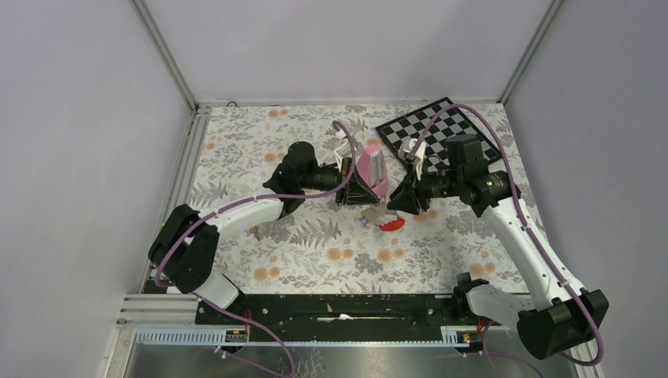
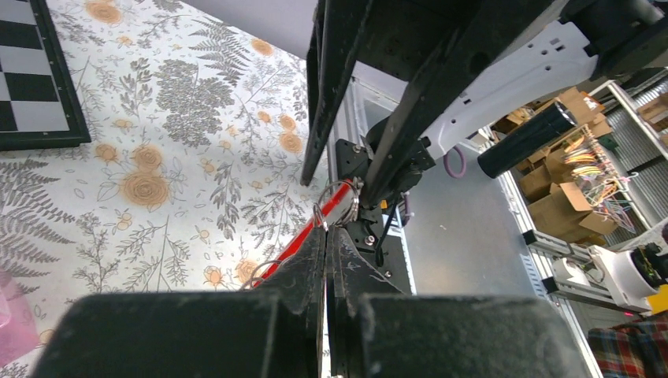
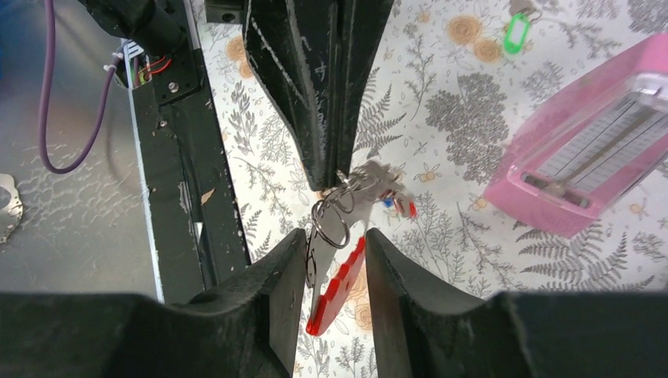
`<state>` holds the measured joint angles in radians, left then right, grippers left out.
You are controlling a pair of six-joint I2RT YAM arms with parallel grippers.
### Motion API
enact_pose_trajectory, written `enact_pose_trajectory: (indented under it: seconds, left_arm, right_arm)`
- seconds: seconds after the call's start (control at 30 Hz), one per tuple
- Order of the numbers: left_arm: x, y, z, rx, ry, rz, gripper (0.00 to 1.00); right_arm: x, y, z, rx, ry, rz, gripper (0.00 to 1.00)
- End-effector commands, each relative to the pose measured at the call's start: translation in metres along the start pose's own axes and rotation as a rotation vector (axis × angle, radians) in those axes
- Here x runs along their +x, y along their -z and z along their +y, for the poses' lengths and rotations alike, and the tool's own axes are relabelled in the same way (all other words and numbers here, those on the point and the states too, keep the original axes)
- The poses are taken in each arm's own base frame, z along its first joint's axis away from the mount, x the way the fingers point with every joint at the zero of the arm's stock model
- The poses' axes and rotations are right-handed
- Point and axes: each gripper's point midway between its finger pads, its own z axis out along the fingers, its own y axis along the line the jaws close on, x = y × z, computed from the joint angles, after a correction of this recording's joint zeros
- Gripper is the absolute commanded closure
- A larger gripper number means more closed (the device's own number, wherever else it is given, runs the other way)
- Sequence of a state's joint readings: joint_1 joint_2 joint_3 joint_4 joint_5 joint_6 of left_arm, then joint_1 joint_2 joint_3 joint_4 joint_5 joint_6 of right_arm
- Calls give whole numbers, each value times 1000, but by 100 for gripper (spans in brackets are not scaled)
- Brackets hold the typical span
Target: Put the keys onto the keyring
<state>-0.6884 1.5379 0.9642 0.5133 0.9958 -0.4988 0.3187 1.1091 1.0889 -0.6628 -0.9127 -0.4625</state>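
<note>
The keyring (image 3: pixel 335 295), a grey piece with a red curved bar, hangs well above the flowered cloth between my two grippers; its red side (image 1: pixel 391 224) shows in the top view. My left gripper (image 2: pixel 327 228) is shut on a small split ring (image 3: pixel 335 224) of the keys (image 3: pixel 382 183), which dangle at the keyring's upper end. My right gripper (image 3: pixel 335 236) is open, one finger on each side of the keyring, with a gap to the red bar. In the top view the left gripper (image 1: pixel 356 193) and right gripper (image 1: pixel 396 203) face each other closely over the keys (image 1: pixel 369 215).
A pink metronome (image 1: pixel 372 169) stands right behind the grippers. A chessboard (image 1: pixel 437 130) lies at the back right. A green key tag (image 3: pixel 516 33) lies on the cloth to the left of the metronome (image 3: pixel 599 150). The black base rail (image 1: pixel 339 307) runs along the near edge.
</note>
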Motion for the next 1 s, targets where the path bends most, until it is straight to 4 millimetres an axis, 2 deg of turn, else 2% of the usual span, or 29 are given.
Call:
enact_pose_trajectory:
  seconds: [0.0,0.13,0.23,0.33,0.47,0.7,0.97]
  left_arm:
    - [-24,10,-40,134,-137,-68,100]
    - [-25,12,-34,104,-135,-78,100]
    - [-31,11,-22,44,-124,-87,100]
    - [-34,9,-10,-4,-117,-84,100]
    - [-37,7,-8,-4,-110,-88,100]
    - [-36,6,-13,44,-109,-103,100]
    - [-31,13,-37,162,-158,-126,100]
  right_arm:
    - [-29,14,-3,56,86,-44,59]
    - [-31,15,15,-32,102,-58,60]
    - [-30,12,31,-139,76,-88,62]
    - [-25,7,33,-174,42,-97,63]
    - [-24,2,36,-216,2,-118,63]
    - [-29,0,41,-265,-32,-145,62]
    - [-45,13,26,-112,60,-126,64]
